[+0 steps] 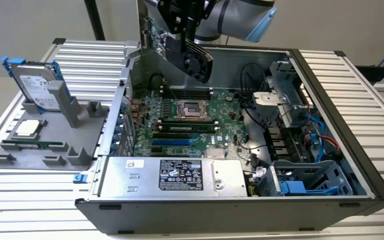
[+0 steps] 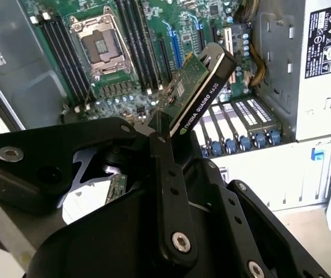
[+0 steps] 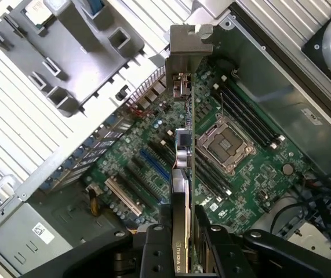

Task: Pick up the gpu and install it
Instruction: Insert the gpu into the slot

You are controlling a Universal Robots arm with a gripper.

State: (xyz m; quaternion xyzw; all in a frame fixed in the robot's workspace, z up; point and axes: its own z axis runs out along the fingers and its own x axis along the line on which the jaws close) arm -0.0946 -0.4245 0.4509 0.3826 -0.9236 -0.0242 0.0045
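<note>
1. The gpu (image 1: 197,62) hangs in the air over the open computer case (image 1: 342,125), above the far end of the motherboard (image 1: 178,125). It touches nothing in the case.
2. It is held on edge, tilted a little. In the exterior view its black fan side faces the camera.
3. In the first wrist view the gpu (image 3: 182,168) shows edge-on, with its silver bracket (image 3: 187,49) at the far end, towards the case wall that has the card openings. I judge this keeps the bracket on the side where it must seat.
4. The claw (image 3: 182,234) is clamped narrow on the gpu, one finger on each flat face, gripping the end away from the bracket. That probably leaves the connector edge and bracket free.
5. In the second wrist view the gpu (image 2: 200,87) sticks out past the fingers (image 2: 165,168), over the slots.
6. The blue slot (image 3: 153,165) and its neighbours lie below and to one side of the card, well apart from it. The card is not lined up with any slot that I can tell.
7. The processor socket (image 1: 193,108) sits mid-board and the power supply (image 1: 172,176) is at the near wall.
8. Outside the case, on the exterior view's left, a grey holder (image 1: 28,164) stands on the slatted table (image 1: 25,190), with a hard drive (image 1: 35,85) upright in it.
9. Pickup looks done, and the card is not installed yet.
</note>
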